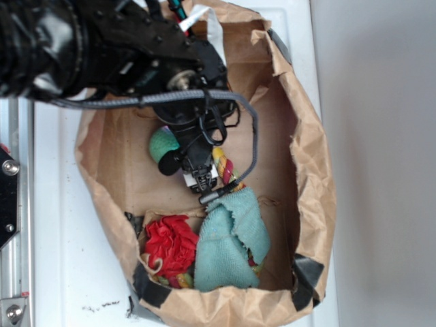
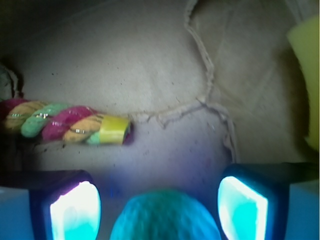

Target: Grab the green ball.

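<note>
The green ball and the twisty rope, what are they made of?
The green ball looks like soft foam or rubber with a matte, finely bumpy skin; I can't tell which. The twisty rope looks like cotton cord: pink, green and yellow strands twisted together, its end wrapped in shiny yellow tape. The claw sits open around the ball.

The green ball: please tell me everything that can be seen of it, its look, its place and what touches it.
The green ball is small, round and mint-green, with a fine matte texture. It lies on the floor of the brown paper bag, near the twisted colored rope. The arm covers part of it in the exterior view. In the wrist view its top sits low in the frame, between the two fingers of the gripper, with a gap on each side. Whether anything besides the bag touches it cannot be told.
</note>
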### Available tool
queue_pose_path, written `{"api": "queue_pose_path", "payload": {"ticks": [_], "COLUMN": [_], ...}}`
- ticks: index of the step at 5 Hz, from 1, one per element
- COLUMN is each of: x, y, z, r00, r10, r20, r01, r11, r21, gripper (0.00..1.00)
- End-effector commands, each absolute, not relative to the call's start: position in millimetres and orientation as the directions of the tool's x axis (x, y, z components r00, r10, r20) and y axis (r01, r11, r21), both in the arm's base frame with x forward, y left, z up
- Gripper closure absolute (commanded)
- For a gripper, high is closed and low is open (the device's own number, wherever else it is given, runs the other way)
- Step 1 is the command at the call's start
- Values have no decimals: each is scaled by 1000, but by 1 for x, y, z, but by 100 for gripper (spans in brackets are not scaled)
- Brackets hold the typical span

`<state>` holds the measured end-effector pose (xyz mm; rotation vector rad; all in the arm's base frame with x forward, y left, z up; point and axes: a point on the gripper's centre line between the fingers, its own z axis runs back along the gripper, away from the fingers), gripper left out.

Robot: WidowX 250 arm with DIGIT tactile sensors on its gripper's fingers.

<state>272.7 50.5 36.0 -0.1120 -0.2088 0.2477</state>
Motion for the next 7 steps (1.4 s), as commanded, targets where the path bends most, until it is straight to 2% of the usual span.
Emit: {"api": "queue_pose_path", "payload": {"ticks": [1, 3, 5, 6, 7], "x": [264, 251, 256, 257, 257], "y": [52, 59, 55, 56, 58], "z": [42, 37, 41, 43, 44], "r00": [958, 965, 962, 956, 954], "r10": [197, 172, 186, 205, 209], "r20": [207, 199, 200, 210, 214], "r01": [-179, -159, -168, -184, -188], "r11": [978, 984, 980, 976, 976], "r21": [-105, -82, -103, -115, -112], "gripper": [0, 0, 0, 100, 100]}}
